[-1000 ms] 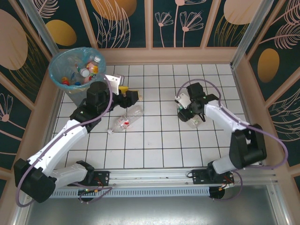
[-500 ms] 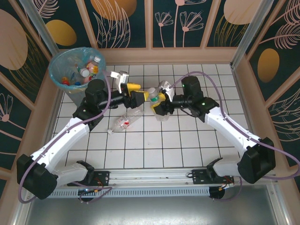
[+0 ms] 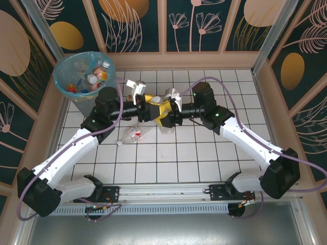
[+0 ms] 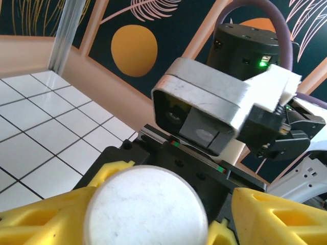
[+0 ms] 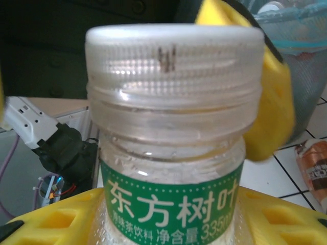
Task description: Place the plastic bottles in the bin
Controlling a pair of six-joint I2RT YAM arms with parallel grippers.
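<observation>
Two grippers: they face each other over the middle of the table (image 3: 204,153), tip to tip.
Right gripper (image 5: 168,219): about half open. I see its yellow fingers (image 5: 51,222) closed on the body of the green-label bottle (image 3: 163,125), one on each side.
Green-label bottle: held upright between both arms, well apart from the bin (image 3: 57,71).
White cap (image 4: 145,204): on top of this bottle, between the yellow fingers (image 4: 276,217) of the left gripper (image 4: 153,214).
Left gripper: one finger seems to touch the bottle neck. I cannot tell if the claw grips or stands loose.
Lying bottle (image 3: 135,133): clear with a red label, flat on the tiles, near the left gripper on the side of the arm bases.
Bin: far left corner, lined with a blue bag, several bottles (image 3: 94,76) inside.
</observation>
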